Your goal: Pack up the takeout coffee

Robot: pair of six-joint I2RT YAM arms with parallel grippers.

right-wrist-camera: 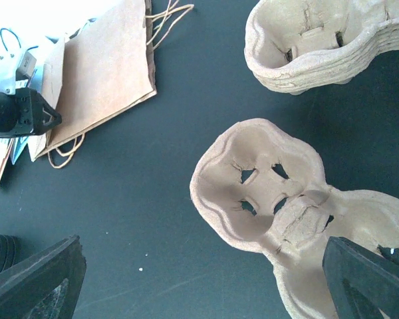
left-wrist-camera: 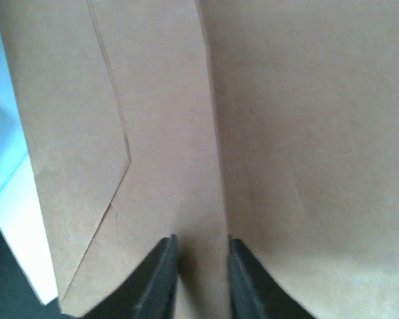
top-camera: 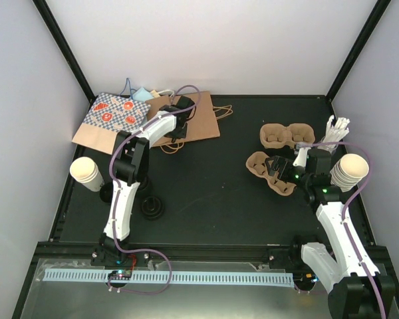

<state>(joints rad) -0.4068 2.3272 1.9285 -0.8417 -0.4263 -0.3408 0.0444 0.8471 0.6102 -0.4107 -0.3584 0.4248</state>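
A tan pulp cup carrier (top-camera: 259,165) lies on the black table at the right, seen close in the right wrist view (right-wrist-camera: 266,186). My right gripper (top-camera: 279,169) hangs over it, open wide with nothing between its fingers (right-wrist-camera: 204,239). A stack of more carriers (top-camera: 284,136) sits just behind it (right-wrist-camera: 319,40). Cream cups (top-camera: 354,168) stand stacked at the left edge (top-camera: 86,173) and by the right arm. Black lids (top-camera: 151,207) are piled near the left arm. My left gripper (top-camera: 179,106) is down on the flat brown paper bag (left-wrist-camera: 306,133), jaws narrowed (left-wrist-camera: 201,240) but apart, straddling a fold of paper.
The brown paper bag (top-camera: 199,123) lies flat at the back left with its cord handles spread out. Red-and-blue patterned packets (top-camera: 116,113) lie on another brown sheet beside it. White sticks (top-camera: 337,129) stand at the far right. White walls close in the table.
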